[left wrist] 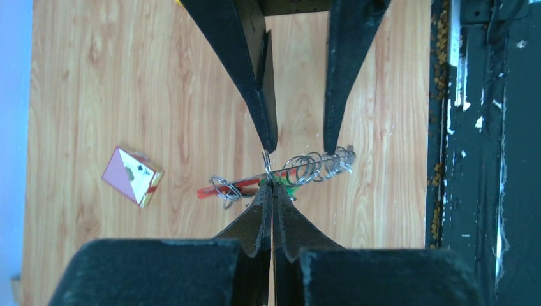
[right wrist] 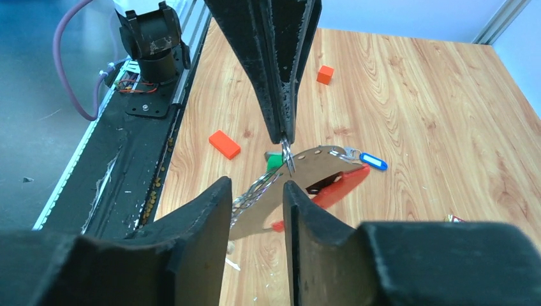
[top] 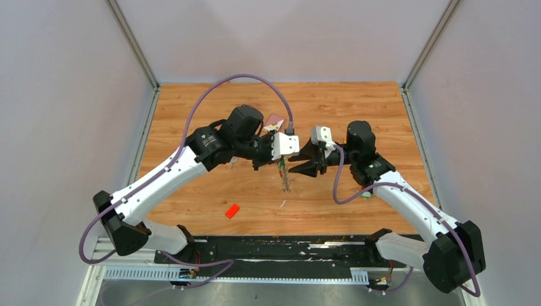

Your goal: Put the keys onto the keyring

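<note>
My left gripper (left wrist: 272,186) is shut on a thin silver ring of the keyring (left wrist: 281,178). The bunch hangs below it with a red strap (right wrist: 344,182), a dark jagged strip (right wrist: 300,185) and a row of silver rings (left wrist: 316,166). A green tag (right wrist: 274,160) sits in the bunch and a blue tag (right wrist: 373,160) lies on the table. My right gripper (right wrist: 255,186) is open, its fingertips facing the left gripper (right wrist: 284,137) and either side of the rings. In the top view the left gripper (top: 275,160) and the right gripper (top: 305,167) meet over the keyring (top: 285,180). No black-tagged key shows.
A flat orange-red block (top: 232,211) lies near the front edge and also shows in the right wrist view (right wrist: 224,144). A small orange cube (right wrist: 325,74) lies farther off. A pink and white card box (left wrist: 132,176) lies behind the left arm. A small green thing (top: 365,195) sits under the right arm.
</note>
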You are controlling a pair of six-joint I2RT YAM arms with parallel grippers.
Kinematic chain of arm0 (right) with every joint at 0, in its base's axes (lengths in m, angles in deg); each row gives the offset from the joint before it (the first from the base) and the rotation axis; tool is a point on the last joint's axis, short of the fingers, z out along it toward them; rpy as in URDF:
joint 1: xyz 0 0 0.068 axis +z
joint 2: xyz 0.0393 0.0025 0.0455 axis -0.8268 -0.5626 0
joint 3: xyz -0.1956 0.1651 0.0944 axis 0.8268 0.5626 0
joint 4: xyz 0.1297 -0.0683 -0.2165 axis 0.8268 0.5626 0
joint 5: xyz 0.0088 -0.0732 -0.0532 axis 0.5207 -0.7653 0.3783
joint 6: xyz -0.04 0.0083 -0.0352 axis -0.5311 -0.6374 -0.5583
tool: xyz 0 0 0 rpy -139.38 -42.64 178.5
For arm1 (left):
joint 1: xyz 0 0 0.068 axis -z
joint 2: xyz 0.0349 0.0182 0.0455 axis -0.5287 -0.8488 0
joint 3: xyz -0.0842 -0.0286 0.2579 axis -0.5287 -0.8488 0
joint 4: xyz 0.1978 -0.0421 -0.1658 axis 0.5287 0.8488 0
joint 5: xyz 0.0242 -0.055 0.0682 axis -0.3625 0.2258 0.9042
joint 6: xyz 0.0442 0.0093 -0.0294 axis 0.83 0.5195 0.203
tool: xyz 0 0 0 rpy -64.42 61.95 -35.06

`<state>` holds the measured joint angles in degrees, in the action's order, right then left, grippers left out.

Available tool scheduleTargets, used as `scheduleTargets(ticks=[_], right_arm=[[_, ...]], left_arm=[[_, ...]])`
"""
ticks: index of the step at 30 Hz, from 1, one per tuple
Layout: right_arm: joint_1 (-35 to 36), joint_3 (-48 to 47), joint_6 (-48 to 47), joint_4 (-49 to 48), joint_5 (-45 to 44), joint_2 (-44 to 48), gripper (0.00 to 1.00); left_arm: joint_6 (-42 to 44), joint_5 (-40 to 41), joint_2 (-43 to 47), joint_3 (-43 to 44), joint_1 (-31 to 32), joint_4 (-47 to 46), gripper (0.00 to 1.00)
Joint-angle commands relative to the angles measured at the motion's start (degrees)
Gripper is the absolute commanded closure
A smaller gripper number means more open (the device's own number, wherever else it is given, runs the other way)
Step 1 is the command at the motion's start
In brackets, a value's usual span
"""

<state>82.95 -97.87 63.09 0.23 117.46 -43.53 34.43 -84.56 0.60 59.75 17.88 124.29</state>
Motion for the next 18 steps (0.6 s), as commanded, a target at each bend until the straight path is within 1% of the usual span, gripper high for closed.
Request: scheduleTargets(ticks=[1, 6, 9, 15, 18], right_arm=[[-0.2, -2.3, -1.3, 0.1, -0.4, 1.3, 0.62], [-0.2, -2.1, -0.3, -0.9, -0.5, 1.5, 0.59], [-0.1, -2.0, 0.3, -1.5, -0.5, 1.4, 0.58], [0.7, -1.8, 1.0, -2.5, 0.7, 0.6, 0.58], [1.6, -1.8, 1.4, -2.9, 1.2, 0.1, 0.6]], left_arm=[[-1.2, 6.1, -2.5, 6.6, 1.6, 9.4, 1.0], [-2.9, 6.0, -4.9, 10.4, 2.2, 13.2, 1.0], [-3.8, 3.6, -6.0, 11.8, 2.3, 14.8, 1.0], [-5.3, -0.5, -6.4, 12.1, 2.4, 14.1, 1.0], [-5.9, -1.9, -6.7, 11.8, 2.4, 13.5, 1.0]])
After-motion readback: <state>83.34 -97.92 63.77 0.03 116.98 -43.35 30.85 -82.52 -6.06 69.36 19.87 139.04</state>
